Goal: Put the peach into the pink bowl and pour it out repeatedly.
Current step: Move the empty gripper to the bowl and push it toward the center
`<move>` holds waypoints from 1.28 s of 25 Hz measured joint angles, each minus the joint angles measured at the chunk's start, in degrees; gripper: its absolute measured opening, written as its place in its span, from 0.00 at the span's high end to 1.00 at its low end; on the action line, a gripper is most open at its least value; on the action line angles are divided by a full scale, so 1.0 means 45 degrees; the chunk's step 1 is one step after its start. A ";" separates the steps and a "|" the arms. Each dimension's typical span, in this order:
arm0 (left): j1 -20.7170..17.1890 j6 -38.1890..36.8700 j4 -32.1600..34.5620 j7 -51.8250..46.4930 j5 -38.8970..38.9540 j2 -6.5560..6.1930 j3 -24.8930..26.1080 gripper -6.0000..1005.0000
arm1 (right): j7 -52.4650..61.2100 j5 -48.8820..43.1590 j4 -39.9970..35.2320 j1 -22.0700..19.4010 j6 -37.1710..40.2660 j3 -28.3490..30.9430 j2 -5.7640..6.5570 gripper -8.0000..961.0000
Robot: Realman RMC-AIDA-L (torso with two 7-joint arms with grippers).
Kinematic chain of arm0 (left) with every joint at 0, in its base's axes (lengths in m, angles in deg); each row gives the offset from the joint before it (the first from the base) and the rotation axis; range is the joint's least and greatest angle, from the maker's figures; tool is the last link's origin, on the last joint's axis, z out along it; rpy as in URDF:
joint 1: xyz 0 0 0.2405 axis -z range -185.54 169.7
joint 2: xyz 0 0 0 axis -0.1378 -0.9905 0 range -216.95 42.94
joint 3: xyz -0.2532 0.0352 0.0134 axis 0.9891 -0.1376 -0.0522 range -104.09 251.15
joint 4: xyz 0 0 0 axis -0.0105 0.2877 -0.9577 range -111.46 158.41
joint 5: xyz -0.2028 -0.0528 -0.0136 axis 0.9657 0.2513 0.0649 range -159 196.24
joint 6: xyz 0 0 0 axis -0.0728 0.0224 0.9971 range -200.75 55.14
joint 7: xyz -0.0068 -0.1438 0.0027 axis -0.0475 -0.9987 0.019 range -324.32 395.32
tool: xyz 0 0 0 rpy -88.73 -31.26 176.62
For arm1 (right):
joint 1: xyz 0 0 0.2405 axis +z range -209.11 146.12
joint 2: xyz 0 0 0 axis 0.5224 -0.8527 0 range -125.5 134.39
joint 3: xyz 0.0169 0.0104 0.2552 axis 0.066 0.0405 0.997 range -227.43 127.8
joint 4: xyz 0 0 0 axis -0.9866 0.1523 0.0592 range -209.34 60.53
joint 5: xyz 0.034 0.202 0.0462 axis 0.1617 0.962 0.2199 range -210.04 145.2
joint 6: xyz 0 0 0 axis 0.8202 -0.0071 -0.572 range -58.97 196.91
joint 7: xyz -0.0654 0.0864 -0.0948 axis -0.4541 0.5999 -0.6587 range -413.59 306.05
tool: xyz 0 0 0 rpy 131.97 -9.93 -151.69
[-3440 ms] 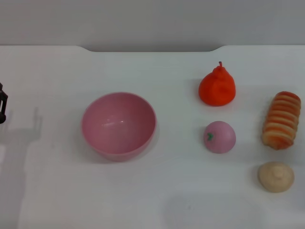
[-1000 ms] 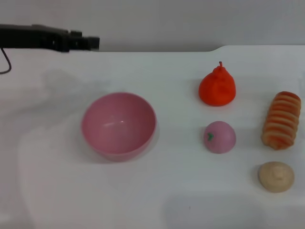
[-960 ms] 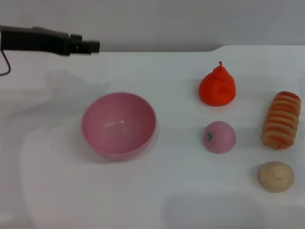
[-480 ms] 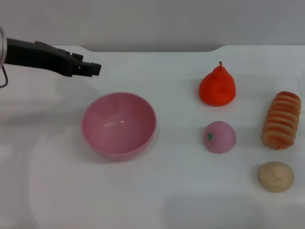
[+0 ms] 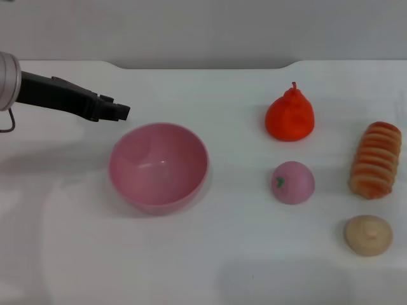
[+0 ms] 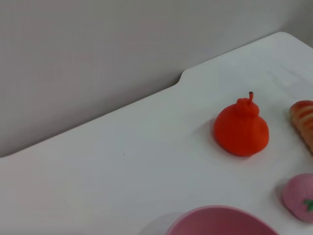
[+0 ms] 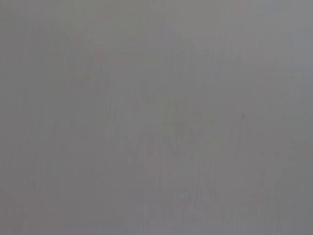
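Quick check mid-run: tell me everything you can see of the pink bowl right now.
The pink bowl is round, deep and glossy, plastic by its look, with a smooth inside that holds nothing. It stands upright, mouth up, on the white table, left of the peach and apart from it. The left gripper hangs just beyond its far-left rim; it is not touching the bowl. The left wrist view shows only a strip of the rim.

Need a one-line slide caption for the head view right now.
Left end effector hovers near the empty pink bowl's far-left rim; the peach sits on the table to its right, in front of the orange pear.
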 joint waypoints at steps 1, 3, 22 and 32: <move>0.0000 0.0000 0.0000 0.0000 0.0000 0.0000 0.0000 0.53 | 0.0000 0.0000 0.0005 0.0006 0.0000 -0.0004 0.0000 0.40; 0.0041 0.0078 -0.0115 0.0002 -0.0012 -0.0008 0.0045 0.56 | 0.0000 0.0000 0.0015 0.0010 0.0000 -0.0013 0.0000 0.40; 0.0347 0.1240 -0.2253 -0.0174 -0.0538 0.0000 -0.0168 0.37 | 0.0000 -0.0001 0.0022 -0.0048 0.0002 -0.0110 0.0000 0.41; 0.0382 0.1906 -0.2700 -0.0206 -0.0678 0.0010 -0.0229 0.32 | 0.0000 0.0000 -0.0006 -0.0096 0.0002 -0.0150 -0.0021 0.41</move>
